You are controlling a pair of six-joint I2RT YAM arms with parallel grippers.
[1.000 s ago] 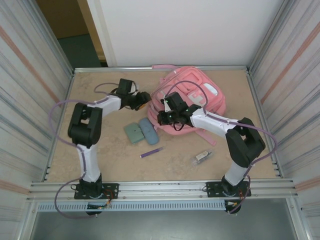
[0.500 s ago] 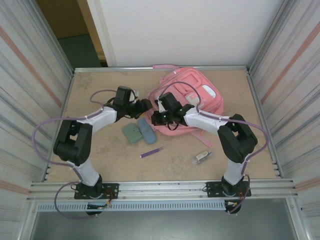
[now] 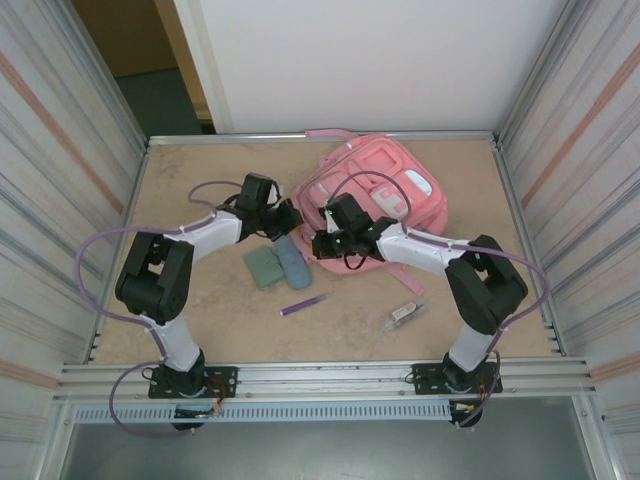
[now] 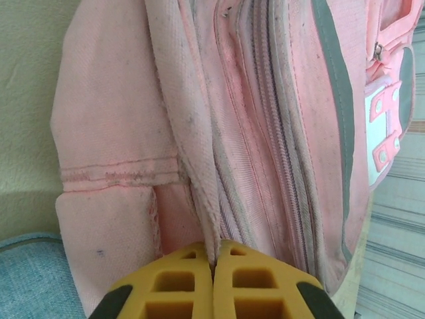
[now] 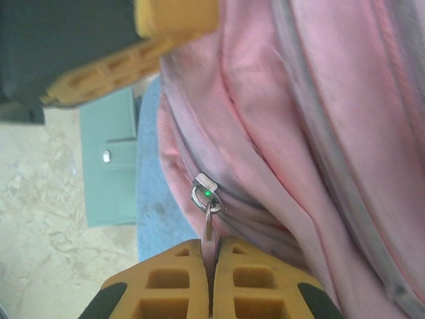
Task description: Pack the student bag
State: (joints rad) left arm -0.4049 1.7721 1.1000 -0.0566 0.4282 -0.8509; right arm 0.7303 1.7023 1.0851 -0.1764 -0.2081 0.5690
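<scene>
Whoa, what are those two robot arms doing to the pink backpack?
They seem to be getting the pink backpack ready to open. The left gripper is pinching a fold of its fabric, and the right gripper is pinching the zipper pull. The green wallet, blue-grey pouch and purple pen lie on the table beside it, not packed yet.

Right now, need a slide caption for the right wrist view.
Right gripper shut on the zipper pull of the pink student bag; green wallet nearby.
</scene>
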